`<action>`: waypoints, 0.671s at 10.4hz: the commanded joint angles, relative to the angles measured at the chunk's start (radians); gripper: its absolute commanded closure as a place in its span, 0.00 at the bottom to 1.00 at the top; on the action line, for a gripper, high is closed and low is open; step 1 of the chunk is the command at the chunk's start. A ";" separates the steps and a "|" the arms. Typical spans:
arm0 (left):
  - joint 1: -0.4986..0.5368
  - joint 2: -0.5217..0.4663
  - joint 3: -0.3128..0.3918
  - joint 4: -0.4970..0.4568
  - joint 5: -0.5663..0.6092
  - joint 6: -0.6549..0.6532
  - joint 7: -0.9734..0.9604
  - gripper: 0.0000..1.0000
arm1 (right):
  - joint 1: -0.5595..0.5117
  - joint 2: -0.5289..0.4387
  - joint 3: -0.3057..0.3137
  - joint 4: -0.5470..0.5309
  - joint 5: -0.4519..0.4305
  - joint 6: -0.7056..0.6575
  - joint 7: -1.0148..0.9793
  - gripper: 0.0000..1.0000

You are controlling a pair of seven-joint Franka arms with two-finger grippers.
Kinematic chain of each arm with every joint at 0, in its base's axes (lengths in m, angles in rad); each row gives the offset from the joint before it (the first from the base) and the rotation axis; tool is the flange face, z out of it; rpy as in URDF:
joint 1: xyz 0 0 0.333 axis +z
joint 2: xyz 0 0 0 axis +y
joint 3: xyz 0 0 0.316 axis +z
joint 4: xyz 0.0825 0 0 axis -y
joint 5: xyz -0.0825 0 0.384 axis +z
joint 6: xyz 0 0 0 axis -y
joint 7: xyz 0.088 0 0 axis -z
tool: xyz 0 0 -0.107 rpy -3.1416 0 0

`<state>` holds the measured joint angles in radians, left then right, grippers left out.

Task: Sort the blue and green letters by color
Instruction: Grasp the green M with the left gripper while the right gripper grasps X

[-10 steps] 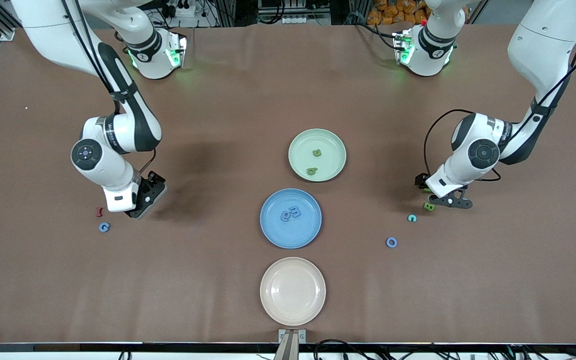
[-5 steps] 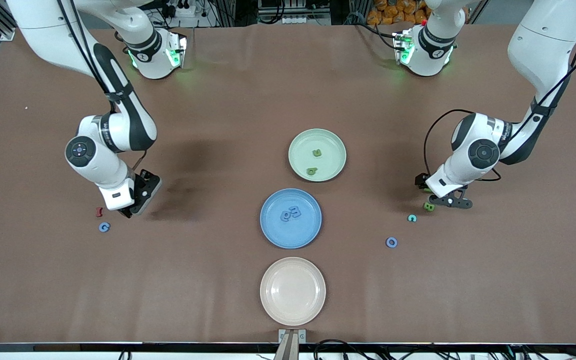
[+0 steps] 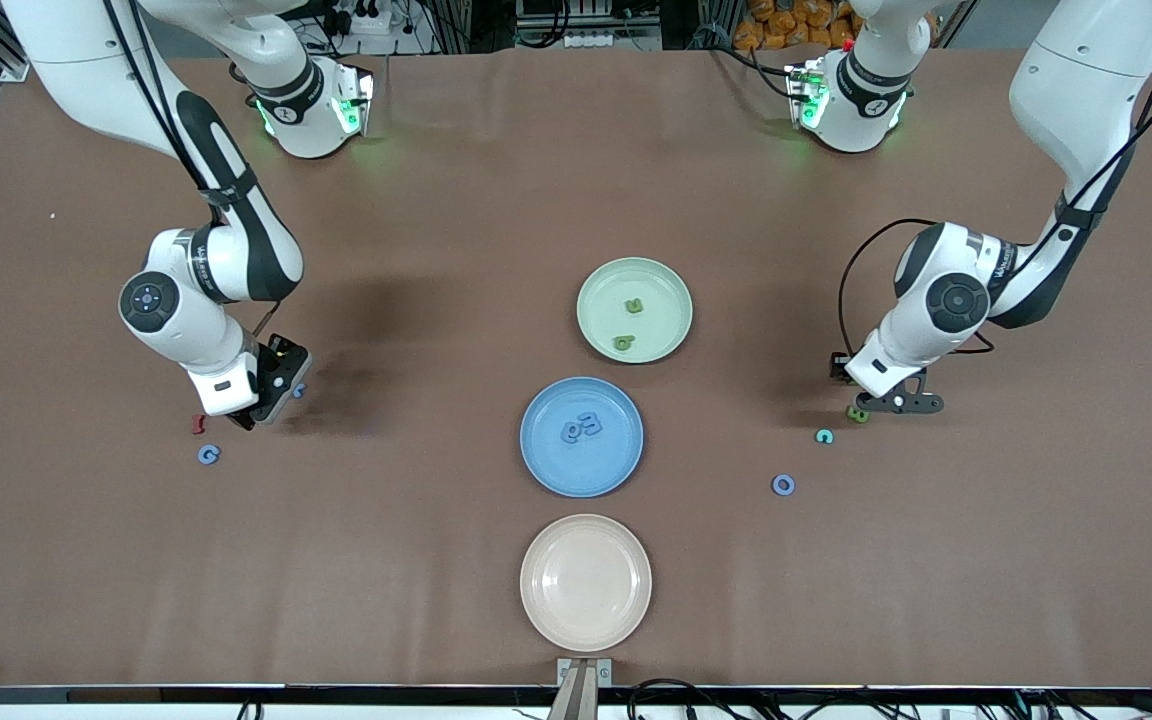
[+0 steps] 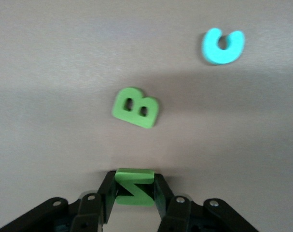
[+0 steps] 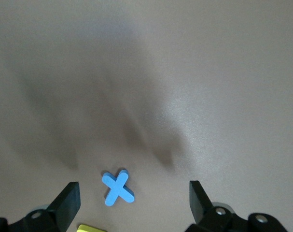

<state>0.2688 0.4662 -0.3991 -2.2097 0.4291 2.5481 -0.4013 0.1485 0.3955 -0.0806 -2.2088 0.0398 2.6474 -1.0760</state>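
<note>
My left gripper (image 4: 133, 182) is shut on a lime green letter Z (image 4: 134, 175), low over the table toward the left arm's end (image 3: 876, 400). A green B (image 4: 135, 107) (image 3: 857, 413) lies just beside it. My right gripper (image 5: 133, 193) (image 3: 274, 400) stands open low over a blue X (image 5: 118, 187) (image 3: 298, 391). A blue G (image 3: 208, 454) and a blue O (image 3: 783, 485) lie loose on the table. The green plate (image 3: 666, 285) holds two green letters (image 3: 634, 306). Blue letters (image 3: 581, 427) lie in the blue plate (image 3: 551, 465).
A cyan C (image 3: 823, 436) (image 4: 222, 46) lies near the green B. A red letter (image 3: 199, 424) sits by my right gripper, and a yellow letter's edge (image 5: 90, 228) shows in the right wrist view. An empty white plate (image 3: 586, 582) stands nearest the front camera.
My left gripper has closed on the green Z. The right arm has shifted away from the plates, which uncovers the blue X in the front view.
</note>
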 commanded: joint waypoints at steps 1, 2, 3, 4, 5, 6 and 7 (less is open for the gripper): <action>-0.014 0.009 -0.012 -0.010 0.011 0.012 -0.074 1.00 | -0.017 -0.024 0.013 -0.077 -0.011 0.088 -0.019 0.00; -0.014 0.008 -0.026 -0.002 0.011 0.012 -0.105 1.00 | -0.017 -0.023 0.013 -0.086 -0.011 0.101 -0.019 0.00; -0.014 0.008 -0.043 0.013 0.010 0.012 -0.141 1.00 | -0.015 -0.023 0.013 -0.097 -0.011 0.117 -0.018 0.00; -0.020 0.009 -0.059 0.033 0.010 0.011 -0.184 1.00 | -0.015 -0.021 0.013 -0.107 -0.011 0.135 -0.018 0.00; -0.038 0.009 -0.063 0.044 0.010 0.011 -0.217 1.00 | -0.015 -0.018 0.013 -0.118 -0.011 0.153 -0.018 0.00; -0.046 0.009 -0.064 0.050 0.010 0.011 -0.249 1.00 | -0.014 -0.011 0.013 -0.124 -0.011 0.169 -0.018 0.00; -0.048 0.009 -0.085 0.062 0.008 0.009 -0.278 1.00 | -0.015 -0.007 0.013 -0.124 -0.011 0.172 -0.018 0.00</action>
<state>0.2335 0.4692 -0.4611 -2.1764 0.4290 2.5556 -0.6020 0.1486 0.3965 -0.0787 -2.3010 0.0394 2.7782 -1.0763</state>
